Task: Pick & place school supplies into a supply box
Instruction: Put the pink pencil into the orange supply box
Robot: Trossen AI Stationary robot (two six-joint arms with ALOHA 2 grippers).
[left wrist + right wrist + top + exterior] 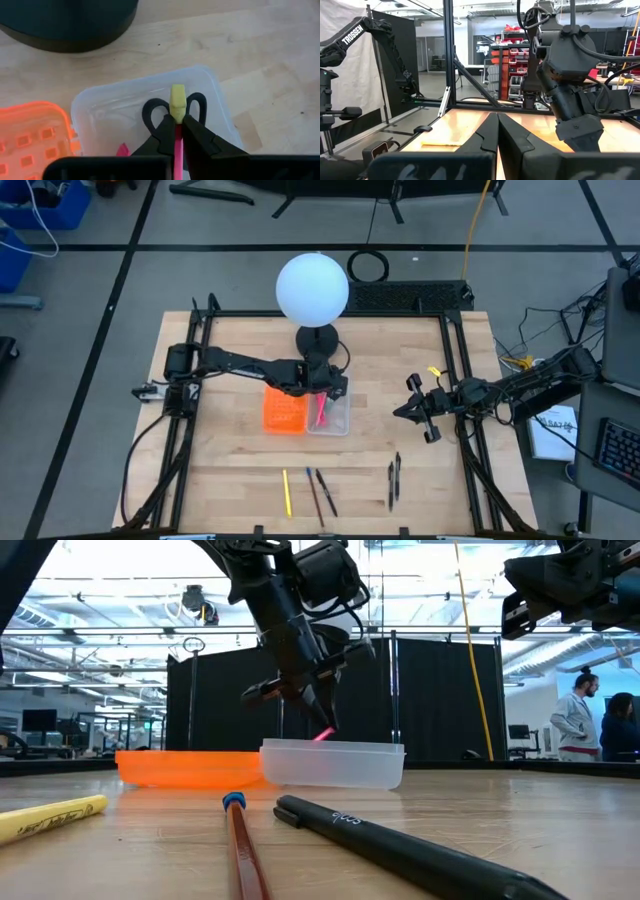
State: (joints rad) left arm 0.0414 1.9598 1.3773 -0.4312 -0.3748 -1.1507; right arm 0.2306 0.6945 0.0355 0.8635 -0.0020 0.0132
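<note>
The pink pen is pinched between the fingers of the left gripper directly over the supply box, presumably for release into it. Its long axis slants downward, pink end toward the box, with scissors already lying inside. The orange tray sits beside the box. The right gripper waits well apart, fingers pressed together, empty.

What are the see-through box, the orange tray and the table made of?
Clear box: probably plastic, smooth and cloudy-clear; you can see through its walls.
Orange tray: probably plastic too, bright, with a grid of little holes.
Table: looks like wood, pale planks with visible grain.
</note>
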